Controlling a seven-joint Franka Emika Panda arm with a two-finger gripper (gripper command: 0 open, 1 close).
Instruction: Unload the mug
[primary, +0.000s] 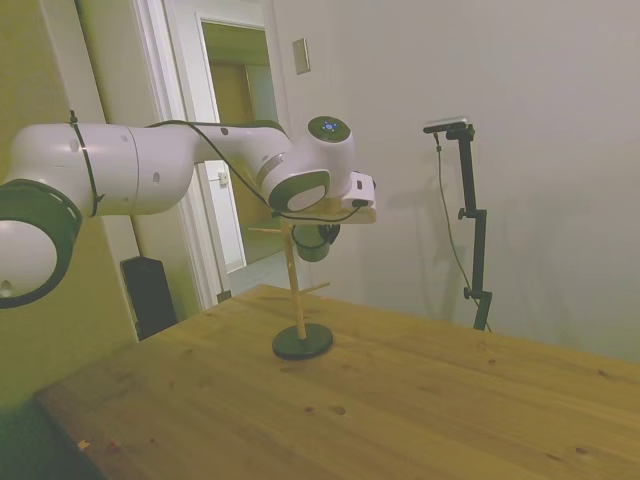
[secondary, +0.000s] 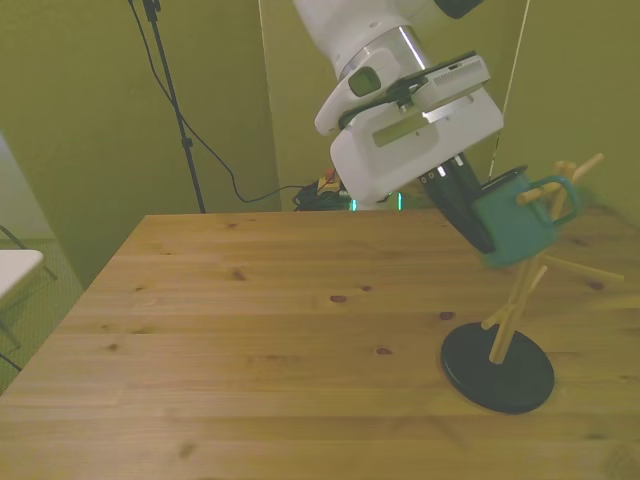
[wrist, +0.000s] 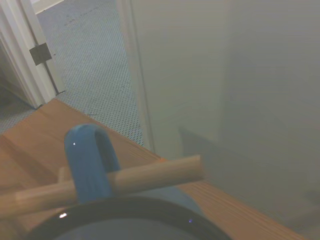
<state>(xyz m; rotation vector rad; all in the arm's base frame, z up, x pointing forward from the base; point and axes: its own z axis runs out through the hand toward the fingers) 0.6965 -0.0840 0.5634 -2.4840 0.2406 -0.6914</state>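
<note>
The green mug (secondary: 520, 232) hangs tilted on a wooden mug tree (secondary: 510, 310) at the front view's right. Its loop handle (wrist: 89, 162) is still threaded over an upper peg (wrist: 150, 175). My gripper (secondary: 478, 212) reaches down at a slant, and its dark fingers are shut on the mug's rim on the side away from the handle. In the side view the mug (primary: 312, 245) is mostly in view just below my wrist, high on the tree's post (primary: 298, 295).
The tree stands on a round dark base (secondary: 497, 368) near the table's edge (secondary: 600, 215), with more bare pegs (secondary: 580, 268) sticking out below and beside the mug. A wall and a doorway (primary: 240, 150) lie beyond the table. A white seat (secondary: 15, 268) shows at the front view's far left.
</note>
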